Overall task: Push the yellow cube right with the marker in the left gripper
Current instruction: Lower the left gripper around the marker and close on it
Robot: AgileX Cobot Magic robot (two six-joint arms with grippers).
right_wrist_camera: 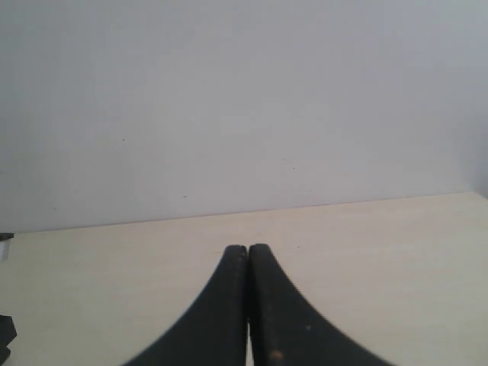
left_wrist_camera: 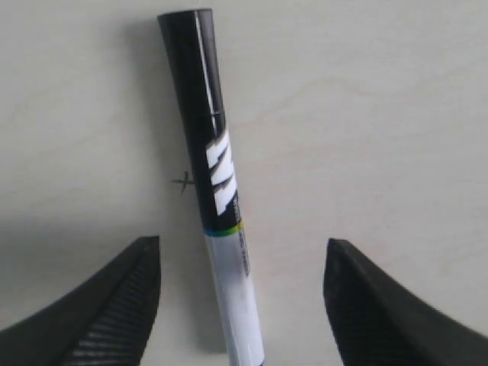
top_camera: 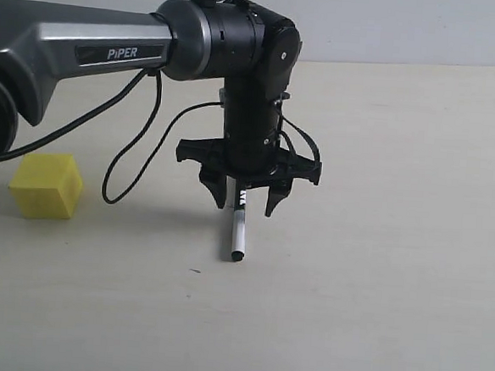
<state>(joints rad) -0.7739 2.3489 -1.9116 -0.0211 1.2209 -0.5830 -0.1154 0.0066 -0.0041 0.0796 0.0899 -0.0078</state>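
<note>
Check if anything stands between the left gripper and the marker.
Nothing visible does. The left gripper is open and the marker lies between its spread fingers, touched by neither. The yellow cube sits apart, further left in the exterior view.

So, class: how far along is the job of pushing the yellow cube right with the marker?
Done: nothing that shows. In hand: the left gripper hangs open over the marker, which lies on the table between its fingers, ungripped. Left: close on the marker, carry it to the yellow cube, off to the left in the exterior view, and push that right.
</note>
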